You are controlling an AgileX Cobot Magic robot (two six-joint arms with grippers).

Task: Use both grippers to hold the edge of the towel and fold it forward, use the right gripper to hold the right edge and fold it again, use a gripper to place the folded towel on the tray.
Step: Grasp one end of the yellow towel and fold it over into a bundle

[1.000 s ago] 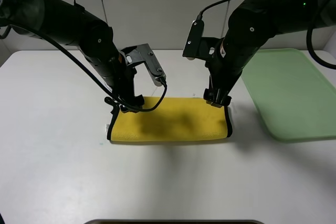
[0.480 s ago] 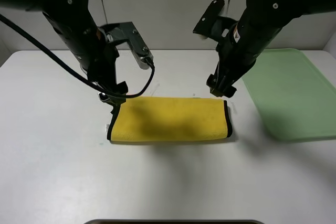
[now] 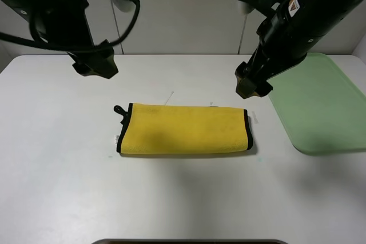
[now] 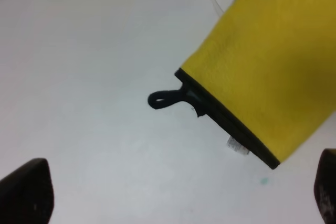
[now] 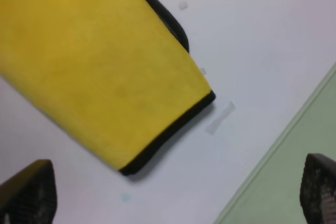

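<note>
Within the last second your 2 arms lifted clear: left gripper and right gripper hang spread and empty, well above the towel. Fold 1 appears done; layer alignment is hidden. Towel lies flat, central on the table, a yellow band, black edge at both ends, loop at 10 o'clock, tray at 3 o'clock.

High camera facing the whole table; wrist cameras looking down, nearer, on opposite towel ends
</note>
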